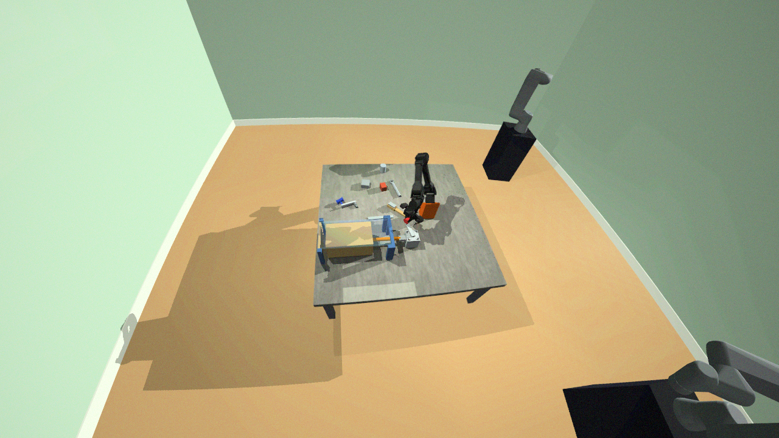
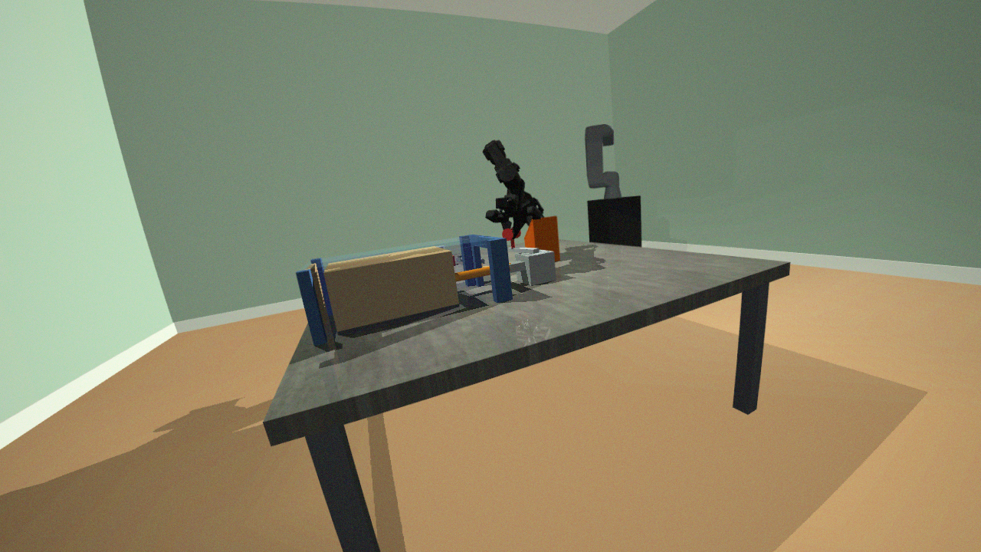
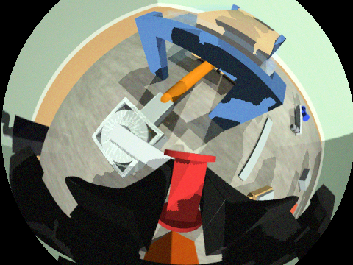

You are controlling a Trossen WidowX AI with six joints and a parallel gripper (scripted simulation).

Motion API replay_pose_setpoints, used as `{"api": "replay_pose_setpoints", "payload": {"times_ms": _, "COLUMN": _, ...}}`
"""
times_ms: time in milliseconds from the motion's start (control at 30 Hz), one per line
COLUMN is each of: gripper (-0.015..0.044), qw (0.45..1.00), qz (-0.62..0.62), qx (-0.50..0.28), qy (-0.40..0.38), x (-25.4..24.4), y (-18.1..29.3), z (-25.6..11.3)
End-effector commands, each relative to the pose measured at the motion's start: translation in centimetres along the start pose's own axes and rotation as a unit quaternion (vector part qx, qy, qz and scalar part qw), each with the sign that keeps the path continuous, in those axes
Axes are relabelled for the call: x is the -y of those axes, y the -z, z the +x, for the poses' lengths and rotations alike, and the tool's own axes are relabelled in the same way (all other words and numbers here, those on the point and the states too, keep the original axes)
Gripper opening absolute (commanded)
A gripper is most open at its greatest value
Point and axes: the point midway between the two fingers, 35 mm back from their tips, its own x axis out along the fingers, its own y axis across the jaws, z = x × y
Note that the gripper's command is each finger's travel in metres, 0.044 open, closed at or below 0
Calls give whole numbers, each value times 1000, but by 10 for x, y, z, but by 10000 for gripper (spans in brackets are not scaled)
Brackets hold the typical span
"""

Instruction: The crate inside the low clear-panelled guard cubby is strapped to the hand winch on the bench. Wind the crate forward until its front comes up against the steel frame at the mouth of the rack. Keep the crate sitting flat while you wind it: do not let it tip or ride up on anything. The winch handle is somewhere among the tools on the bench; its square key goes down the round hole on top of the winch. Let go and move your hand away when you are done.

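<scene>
My gripper [image 1: 408, 219] [image 2: 510, 234] [image 3: 185, 165] is shut on the red knob of the winch handle. The handle's pale arm [image 3: 140, 145] reaches from the knob across the top of the grey winch [image 1: 412, 239] [image 2: 539, 269]. The square key is hidden. An orange strap [image 1: 385, 238] [image 2: 471, 273] [image 3: 191, 79] runs from the winch through the blue steel frame [image 1: 390, 252] [image 2: 501, 277] [image 3: 151, 51] to the tan crate [image 1: 348, 234] [image 2: 394, 288]. The crate looks flat inside the clear-panelled cubby, with a gap between its front and the frame.
An orange block [image 1: 429, 210] [image 2: 546, 236] [image 3: 173, 248] stands close beside the gripper. A wooden-handled tool [image 3: 261, 192] and a pale bar [image 1: 379, 218] [image 3: 255, 149] lie nearby. A red block [image 1: 383, 187], a grey block [image 1: 365, 184] and other tools lie farther back on the bench.
</scene>
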Motion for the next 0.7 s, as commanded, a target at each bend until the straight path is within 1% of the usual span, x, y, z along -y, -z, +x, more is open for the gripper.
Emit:
{"api": "replay_pose_setpoints", "payload": {"times_ms": 0, "gripper": 0, "qw": 1000, "qz": 8, "qx": 1, "qy": 5, "x": 4, "y": -9, "z": 7}}
{"api": "replay_pose_setpoints", "payload": {"times_ms": 667, "gripper": 0, "qw": 1000, "qz": 8, "qx": 2, "qy": 6, "x": 7, "y": -29, "z": 16}}
